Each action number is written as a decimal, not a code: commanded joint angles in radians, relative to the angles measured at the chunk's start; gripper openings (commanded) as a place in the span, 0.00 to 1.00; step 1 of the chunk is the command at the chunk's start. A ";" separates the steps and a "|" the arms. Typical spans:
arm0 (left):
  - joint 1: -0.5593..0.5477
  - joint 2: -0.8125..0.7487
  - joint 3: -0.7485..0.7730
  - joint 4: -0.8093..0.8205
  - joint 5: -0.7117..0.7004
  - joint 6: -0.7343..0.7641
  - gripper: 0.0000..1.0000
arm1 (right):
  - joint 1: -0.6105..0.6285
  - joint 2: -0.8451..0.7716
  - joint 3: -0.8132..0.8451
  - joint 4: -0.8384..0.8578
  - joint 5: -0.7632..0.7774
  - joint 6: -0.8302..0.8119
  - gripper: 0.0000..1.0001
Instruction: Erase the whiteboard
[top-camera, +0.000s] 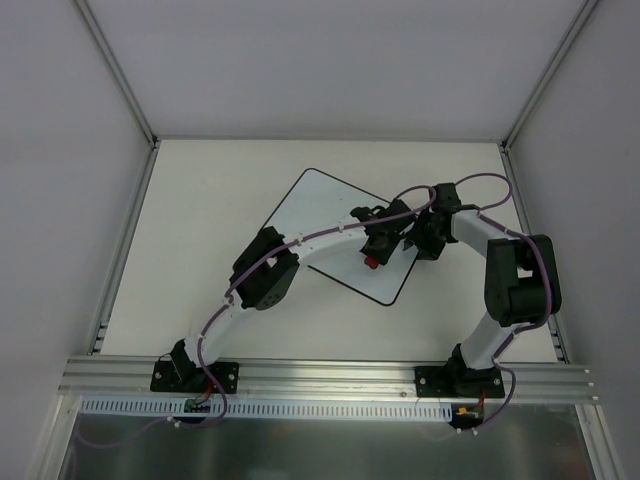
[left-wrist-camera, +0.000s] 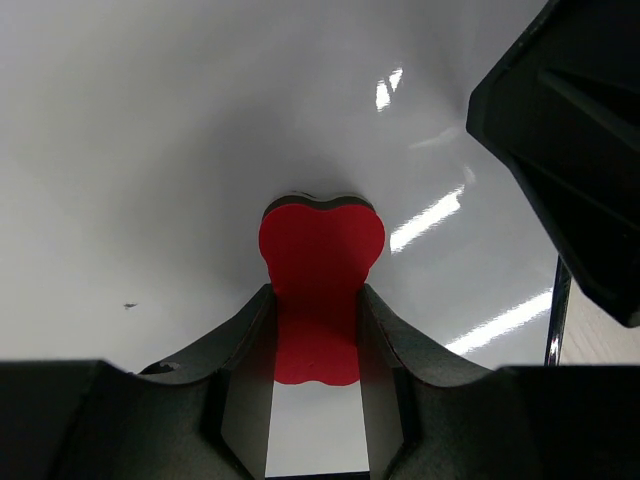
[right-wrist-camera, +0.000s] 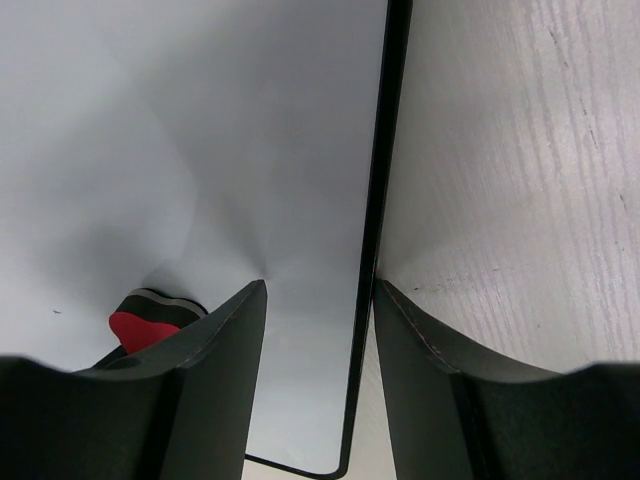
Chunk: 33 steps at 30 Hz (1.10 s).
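Observation:
The whiteboard (top-camera: 320, 215) lies flat and turned at an angle in the middle of the table. My left gripper (top-camera: 375, 250) is over its right part, shut on a red bone-shaped eraser (top-camera: 372, 263). In the left wrist view the eraser (left-wrist-camera: 322, 250) rests on the glossy whiteboard (left-wrist-camera: 150, 150) between the fingers of the left gripper (left-wrist-camera: 315, 290), and one small dark speck (left-wrist-camera: 130, 305) shows to the left. My right gripper (right-wrist-camera: 318, 285) straddles the whiteboard's black edge (right-wrist-camera: 385, 150). One fingertip is on the whiteboard (right-wrist-camera: 200, 150) and the other on the table (right-wrist-camera: 520, 200), with nothing clamped between.
The right gripper's dark body (left-wrist-camera: 570, 130) sits close to the right of the eraser. White walls with metal rails (top-camera: 125, 250) enclose the table on three sides. The board's near right corner (right-wrist-camera: 340, 468) shows below the right fingers.

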 joint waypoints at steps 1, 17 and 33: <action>-0.034 0.049 -0.068 -0.113 0.047 -0.014 0.00 | 0.010 0.018 -0.005 0.007 -0.023 0.004 0.51; 0.322 -0.100 -0.308 -0.110 -0.067 -0.074 0.00 | 0.011 0.020 -0.004 0.010 -0.022 -0.001 0.51; 0.498 -0.151 -0.243 -0.112 -0.089 -0.044 0.00 | 0.014 0.020 -0.002 0.010 -0.031 -0.030 0.51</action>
